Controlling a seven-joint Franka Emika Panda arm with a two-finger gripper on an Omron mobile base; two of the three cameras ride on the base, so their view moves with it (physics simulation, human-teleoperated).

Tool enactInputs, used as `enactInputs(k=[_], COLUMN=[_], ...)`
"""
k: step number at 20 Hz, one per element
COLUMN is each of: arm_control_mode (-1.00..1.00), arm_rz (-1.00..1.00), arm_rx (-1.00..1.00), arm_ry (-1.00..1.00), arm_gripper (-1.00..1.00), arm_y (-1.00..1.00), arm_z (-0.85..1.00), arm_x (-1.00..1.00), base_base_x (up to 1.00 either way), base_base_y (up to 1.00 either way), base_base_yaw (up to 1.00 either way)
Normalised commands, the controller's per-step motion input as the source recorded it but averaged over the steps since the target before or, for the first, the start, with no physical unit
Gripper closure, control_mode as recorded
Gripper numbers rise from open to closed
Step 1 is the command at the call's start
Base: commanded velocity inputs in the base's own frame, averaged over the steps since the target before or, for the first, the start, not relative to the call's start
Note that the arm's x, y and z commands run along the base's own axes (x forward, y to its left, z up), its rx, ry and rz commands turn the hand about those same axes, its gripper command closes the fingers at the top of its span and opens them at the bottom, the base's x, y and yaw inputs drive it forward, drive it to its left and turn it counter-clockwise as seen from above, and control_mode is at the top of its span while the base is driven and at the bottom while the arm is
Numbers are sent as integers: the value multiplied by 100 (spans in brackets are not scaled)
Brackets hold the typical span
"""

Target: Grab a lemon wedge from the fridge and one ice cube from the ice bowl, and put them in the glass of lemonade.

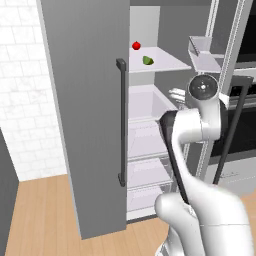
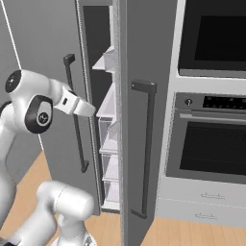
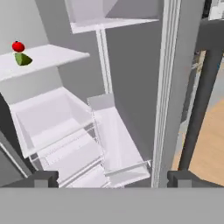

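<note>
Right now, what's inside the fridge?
On a white shelf of the fridge: a lemon wedge beside a small red fruit. Below sit bare white drawers. The doors hide the rest.

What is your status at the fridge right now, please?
Gripper open, empty, at the open fridge. Lemon wedge on upper shelf, beside a small red fruit. Nothing blocking the wedge.

No readable text anywhere: the oven (image 2: 211, 139) panel carries pale marks (too blurred to read), and the fridge (image 1: 85, 115) is bare.
</note>
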Motion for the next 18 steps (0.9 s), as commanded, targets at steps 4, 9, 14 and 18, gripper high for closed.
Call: enactInputs(k=[4,9,14,18], arm_control_mode=[-100,-100,-100,-100], arm_rz=[-31,-28,-14,-10], arm_rx=[-42,-15,0,0], arm_ry=[19,7,0,0], arm_gripper=[-100,-100,-100,-100], arm_y=[17,-16,-41,-66], arm_z=[-17,-16,-5,0], arm_x=[100,40,6,6], base_base_x=[0,0,0,0], base_base_y=[0,0,0,0], base_base_yaw=[0,0,0,0])
